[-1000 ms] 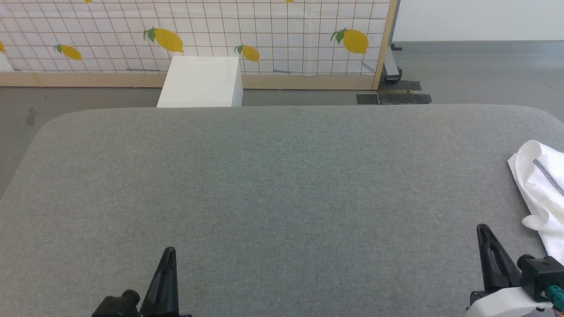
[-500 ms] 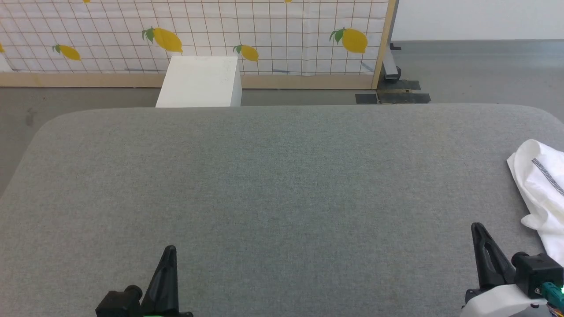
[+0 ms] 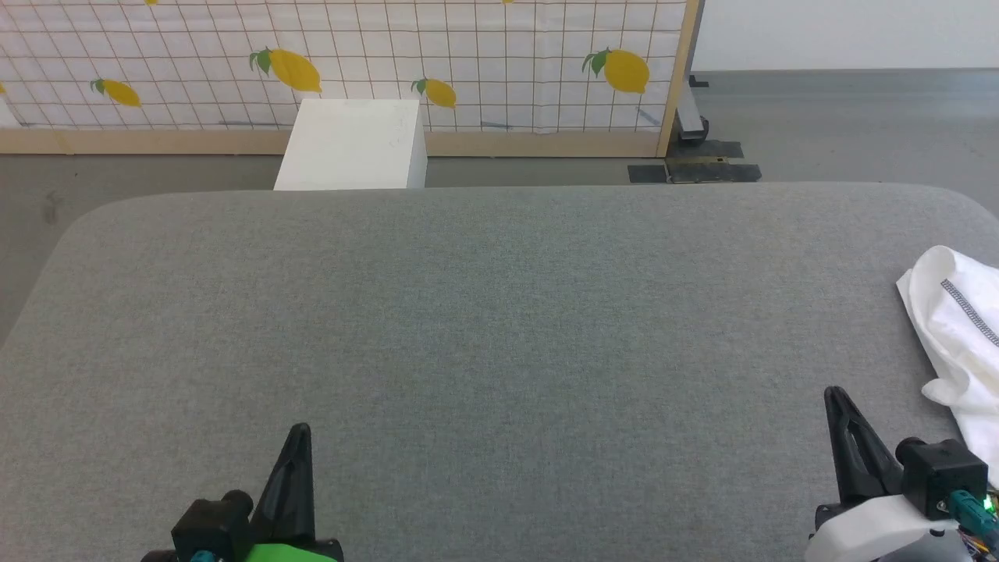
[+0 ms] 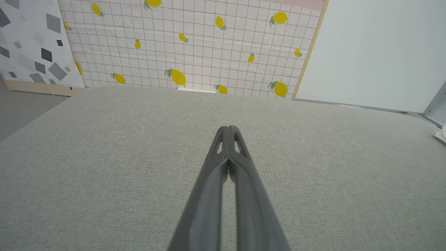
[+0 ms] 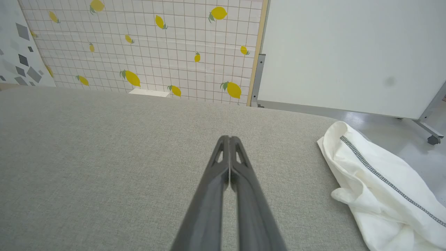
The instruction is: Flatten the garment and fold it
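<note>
One garment [image 3: 960, 343], one box [image 3: 351, 144], left fingers [image 3: 295, 476], right fingers [image 3: 855, 453], two closed pairs

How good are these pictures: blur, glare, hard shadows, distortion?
Head view: soft even light, sharp, no hard shadows on the grey fabric-covered table. Left wrist view: wide-angle, the lemon-print panel's wooden edge leans; the dark-fingered left gripper blurs near the lens. Right wrist view: right gripper blurs likewise; the thin white garment with dark zigzag stitching is bright, folds readable.

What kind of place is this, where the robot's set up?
Probably a staged test space or lab, not a home: a lemon-print backdrop panel in a wooden frame, a wide grey fabric-covered table, and a plain grey floor.
</note>
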`<state>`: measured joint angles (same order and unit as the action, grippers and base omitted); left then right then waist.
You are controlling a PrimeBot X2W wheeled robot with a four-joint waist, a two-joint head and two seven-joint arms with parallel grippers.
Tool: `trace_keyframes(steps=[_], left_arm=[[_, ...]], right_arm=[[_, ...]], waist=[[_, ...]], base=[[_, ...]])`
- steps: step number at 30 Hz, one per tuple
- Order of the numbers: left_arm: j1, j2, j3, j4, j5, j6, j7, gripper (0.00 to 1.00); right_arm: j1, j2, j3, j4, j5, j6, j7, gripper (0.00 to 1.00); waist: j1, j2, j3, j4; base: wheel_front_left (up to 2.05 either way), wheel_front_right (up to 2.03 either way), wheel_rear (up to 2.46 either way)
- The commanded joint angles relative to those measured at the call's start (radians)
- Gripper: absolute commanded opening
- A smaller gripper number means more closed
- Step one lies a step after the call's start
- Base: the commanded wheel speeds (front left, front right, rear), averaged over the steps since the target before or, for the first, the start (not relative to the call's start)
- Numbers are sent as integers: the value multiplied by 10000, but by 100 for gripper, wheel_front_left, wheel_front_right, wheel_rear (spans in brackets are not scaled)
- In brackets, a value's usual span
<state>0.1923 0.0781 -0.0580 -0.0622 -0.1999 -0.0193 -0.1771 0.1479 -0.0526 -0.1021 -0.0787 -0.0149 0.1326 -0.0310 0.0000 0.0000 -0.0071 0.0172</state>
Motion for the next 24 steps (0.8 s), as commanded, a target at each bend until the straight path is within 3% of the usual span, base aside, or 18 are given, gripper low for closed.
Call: trace_keyframes(steps=[1, 24], left_arm=[[-249, -44, 36, 48, 175, 55, 74, 0], [-678, -104, 175, 195, 642, 90, 508, 0]], right_arm=[[-195, 7, 44, 51, 43, -5, 26, 0], [-524, 11, 294, 240, 70, -9, 98, 0]], waist=[[0, 0, 1, -2], [0, 0, 19, -46]], base=[[0, 0, 0], [0, 0, 0]])
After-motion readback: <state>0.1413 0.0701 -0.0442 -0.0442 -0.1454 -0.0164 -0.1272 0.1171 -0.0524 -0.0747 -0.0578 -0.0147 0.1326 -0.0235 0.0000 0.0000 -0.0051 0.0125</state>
